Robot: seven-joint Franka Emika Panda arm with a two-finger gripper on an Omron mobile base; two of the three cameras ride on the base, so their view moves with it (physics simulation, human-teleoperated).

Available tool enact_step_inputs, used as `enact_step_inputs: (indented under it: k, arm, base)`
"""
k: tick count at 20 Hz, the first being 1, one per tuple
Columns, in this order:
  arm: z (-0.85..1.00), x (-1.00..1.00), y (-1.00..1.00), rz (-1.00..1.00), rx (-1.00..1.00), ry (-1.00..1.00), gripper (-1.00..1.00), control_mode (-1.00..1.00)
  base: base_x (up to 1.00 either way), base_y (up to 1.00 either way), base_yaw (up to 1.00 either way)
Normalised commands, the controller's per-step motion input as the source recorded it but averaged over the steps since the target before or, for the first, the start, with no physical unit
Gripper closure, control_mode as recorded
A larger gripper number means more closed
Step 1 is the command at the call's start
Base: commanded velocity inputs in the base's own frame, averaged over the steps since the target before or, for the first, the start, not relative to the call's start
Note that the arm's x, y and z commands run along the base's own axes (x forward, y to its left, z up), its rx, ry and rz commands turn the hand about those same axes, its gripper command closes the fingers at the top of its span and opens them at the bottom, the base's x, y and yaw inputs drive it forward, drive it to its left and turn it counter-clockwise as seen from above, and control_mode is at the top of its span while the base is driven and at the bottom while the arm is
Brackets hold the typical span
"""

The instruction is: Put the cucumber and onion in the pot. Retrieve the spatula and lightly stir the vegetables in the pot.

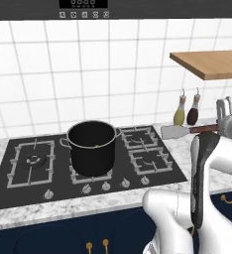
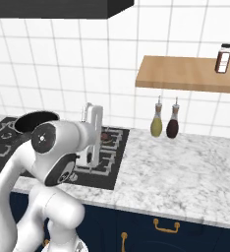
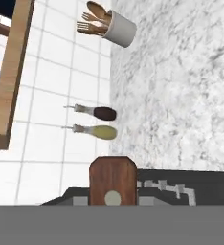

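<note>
The tall black pot (image 1: 91, 147) stands on the front middle burner of the hob; its rim (image 2: 36, 118) peeks out behind my arm in the right base view. Its inside is dark, and the cucumber and onion are hidden. My gripper (image 1: 220, 128) is shut on the spatula (image 1: 187, 131), which hangs level above the hob's right edge, white blade pointing left toward the pot. In the hand view the brown handle end (image 3: 112, 184) rises at the bottom. My hand (image 2: 93, 120) hovers over the right burners.
Two bottles (image 1: 186, 111) stand against the tiled wall, under a wooden shelf (image 1: 209, 63). A white holder with wooden utensils (image 3: 117, 26) sits farther right on the marble counter (image 2: 186, 167). A spice jar (image 2: 223, 58) is on the shelf.
</note>
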Motion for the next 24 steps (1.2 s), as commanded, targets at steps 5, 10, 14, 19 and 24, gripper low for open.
enact_step_inputs:
  k: [5,10,14,19,24]
  arm:
    - [0.78,0.00,0.55,0.29,-0.38,-0.29,1.00,-1.00]
    - [0.42,0.09,0.72,0.22,-0.44,-0.30,1.00,-1.00]
    - [0.38,0.13,0.86,0.20,-0.45,-0.26,1.00,-1.00]
    - [0.50,0.04,0.54,0.19,-0.49,-0.29,1.00,-1.00]
    - [0.26,0.24,0.17,0.14,-0.60,-0.31,1.00,-1.00]
  base:
    - [0.00,0.00,0.00]
    - [0.00,0.00,0.00]
    - [0.00,0.00,0.00]
    - [0.00,0.00,0.00]
    - [0.00,0.00,0.00]
